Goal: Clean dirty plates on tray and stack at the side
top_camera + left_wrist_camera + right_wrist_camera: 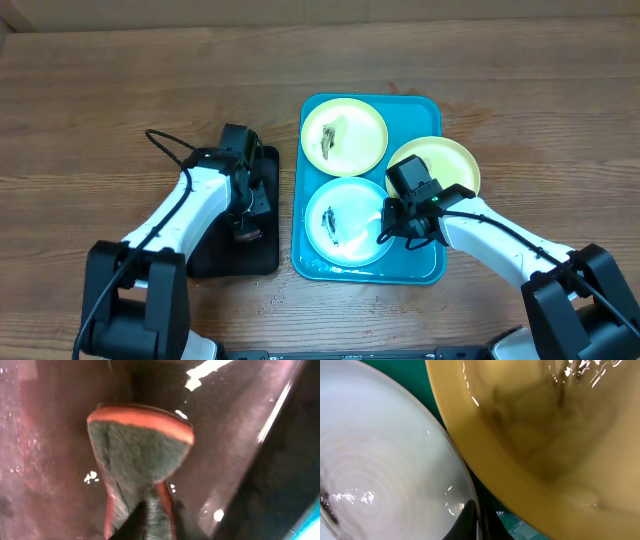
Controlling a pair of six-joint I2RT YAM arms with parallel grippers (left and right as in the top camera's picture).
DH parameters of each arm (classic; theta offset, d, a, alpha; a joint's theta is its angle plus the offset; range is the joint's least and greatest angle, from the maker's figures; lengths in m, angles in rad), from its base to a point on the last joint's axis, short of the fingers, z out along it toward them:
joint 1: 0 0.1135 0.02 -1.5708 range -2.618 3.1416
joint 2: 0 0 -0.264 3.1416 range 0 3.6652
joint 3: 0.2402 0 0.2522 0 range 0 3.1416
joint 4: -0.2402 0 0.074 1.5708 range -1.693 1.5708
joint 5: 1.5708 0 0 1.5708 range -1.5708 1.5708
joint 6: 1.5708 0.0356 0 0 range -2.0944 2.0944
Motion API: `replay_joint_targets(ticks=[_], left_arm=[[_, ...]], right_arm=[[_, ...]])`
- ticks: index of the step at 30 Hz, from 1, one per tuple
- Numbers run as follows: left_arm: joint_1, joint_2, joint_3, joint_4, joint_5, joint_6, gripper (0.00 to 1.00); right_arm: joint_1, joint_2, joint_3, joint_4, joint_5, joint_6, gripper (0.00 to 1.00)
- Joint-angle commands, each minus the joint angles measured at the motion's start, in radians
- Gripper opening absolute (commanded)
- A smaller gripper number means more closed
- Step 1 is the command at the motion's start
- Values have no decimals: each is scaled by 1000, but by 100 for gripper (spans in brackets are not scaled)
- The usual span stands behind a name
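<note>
The blue tray (420, 268) holds three plates, two pale yellow and the near one white. The far plate (344, 135) and the near plate (347, 221) carry dark smears. The third plate (433, 165) sits at the tray's right side, overlapping its rim. My right gripper (388, 228) is shut on the near plate's right rim; in the right wrist view its fingers (477, 527) straddle that plate's rim (380, 460), next to the third plate (545, 435). My left gripper (247, 228) is over the black tray, shut on a sponge (140, 455) with a green scouring face and an orange edge.
The black tray (215, 255) lies on the wooden table just left of the blue tray, under my left arm. Bare wood surrounds both trays. The blue tray's floor shows between the plates in the right wrist view (520, 527).
</note>
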Motion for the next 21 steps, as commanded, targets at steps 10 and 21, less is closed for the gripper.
replay_joint_targets(ticks=[10,21], left_arm=[[-2,-23,135,-168,-56,7,54],[-2,48,-64,27,-63,-1,31]], right_arm=[[-8,7,-1,-19,100,-1,4],[-8,7,-1,-20,100,-1,4]])
